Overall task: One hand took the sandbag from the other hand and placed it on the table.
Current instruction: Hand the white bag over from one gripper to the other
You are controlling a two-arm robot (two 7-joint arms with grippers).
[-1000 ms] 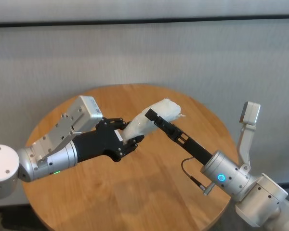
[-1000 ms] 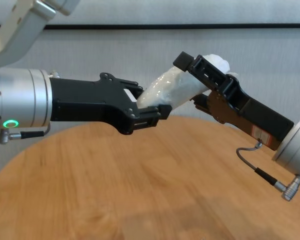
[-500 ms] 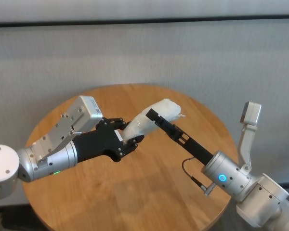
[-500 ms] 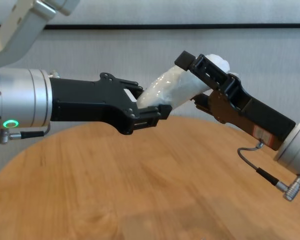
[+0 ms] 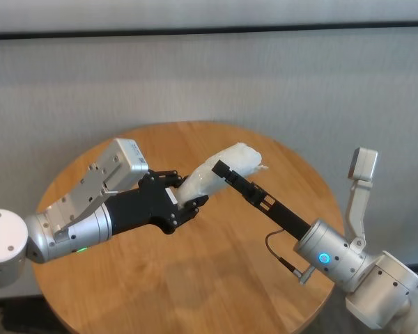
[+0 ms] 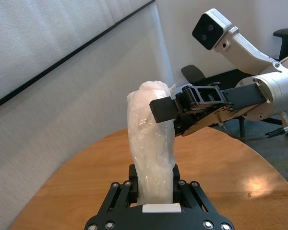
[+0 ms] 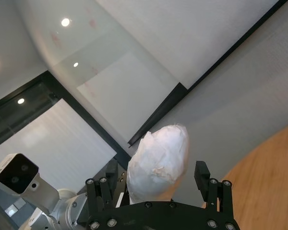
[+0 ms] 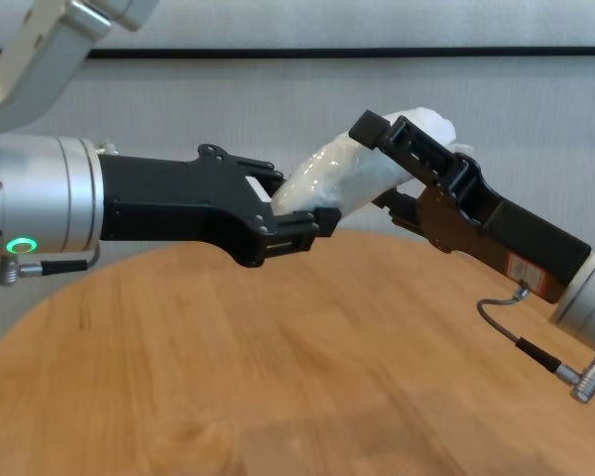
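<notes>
Since the earlier frames your right gripper [image 8: 402, 164] has eased back a little toward its own wrist, its tips sliding slightly along the sandbag, while your left arm has not shifted at all.

Below everything you have the round wooden counter [image 5: 216, 278], well under both sets of jaws, so nothing rests on it yet; the transfer is staged in the air so either arm can let go without the counter interfering.

Your left gripper [image 8: 283, 213] reaches in nearly level and has its jaws clamped on the lower end of the sandbag [image 8: 352, 174], which is what keeps it propped up at a slant with the upper end free. That free end is offered toward the right arm on purpose.

Your right gripper comes up at an angle from the other side, and its jaws stand spread with a finger on each side of the upper end; in the right wrist view there is clear daylight between the bag [image 7: 158, 163] and each finger [image 7: 201, 175], so it is not yet gripping.

As I judge it, you're at the handover: the right jaws need to close before the left jaws release.
</notes>
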